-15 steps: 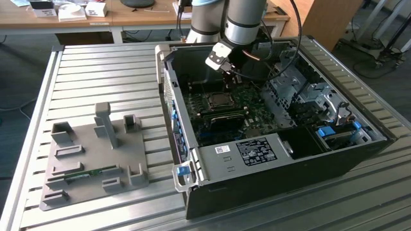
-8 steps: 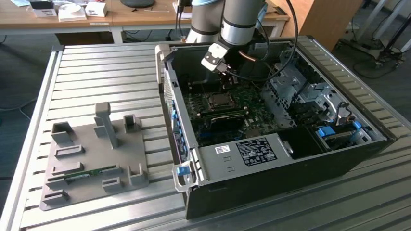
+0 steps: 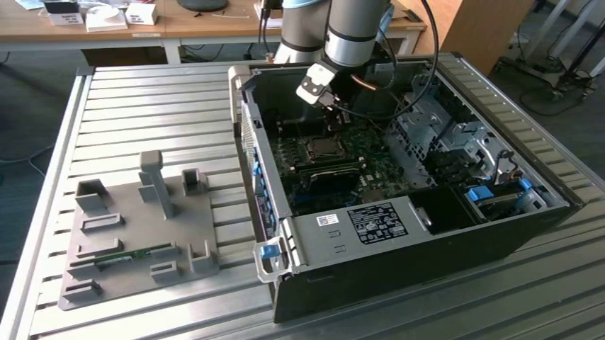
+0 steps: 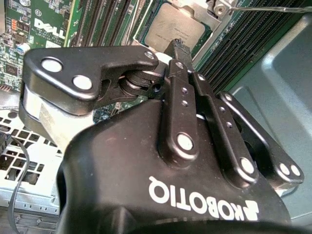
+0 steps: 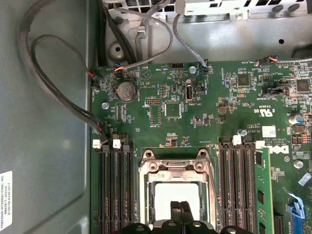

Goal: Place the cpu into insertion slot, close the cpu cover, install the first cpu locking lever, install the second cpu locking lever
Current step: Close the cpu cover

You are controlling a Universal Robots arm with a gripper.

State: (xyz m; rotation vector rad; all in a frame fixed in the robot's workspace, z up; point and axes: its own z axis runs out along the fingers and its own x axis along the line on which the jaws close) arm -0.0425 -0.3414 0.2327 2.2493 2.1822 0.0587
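Cpu [image 5: 163, 199] is seen lying flat in the insertion slot [image 5: 145, 195] on the green motherboard [image 5: 204, 122], its dull silver top showing in both wrist views; the cpu cover [image 5: 175, 168] appears to be laid as a silvery frame about it, though whether it is fully down cannot be told; the gripper [image 5: 181, 204] is poised right over the chip, inside the open computer case [image 3: 397, 262] on the ribbed worktop [image 3: 151, 106]; the fingers [image 4: 179, 48] are pressed tight together, tip to tip, and nothing is seen gripped between them; whether the tips are touching the metal top cannot be told.

Now the hazards, as judged from here; should the closed tips be pressed or dragged on the chip, it could be scratched or nudged askew in the slot, and the contacts beneath could be bent; should the chip be sitting even slightly tilted, the cover could be made to bind on its edge; the long black memory slots [image 5: 114, 190] are just beside, so they could be struck by a sideways drift; the black cable [image 3: 436, 60] looping by the arm could be caught on the case edge.
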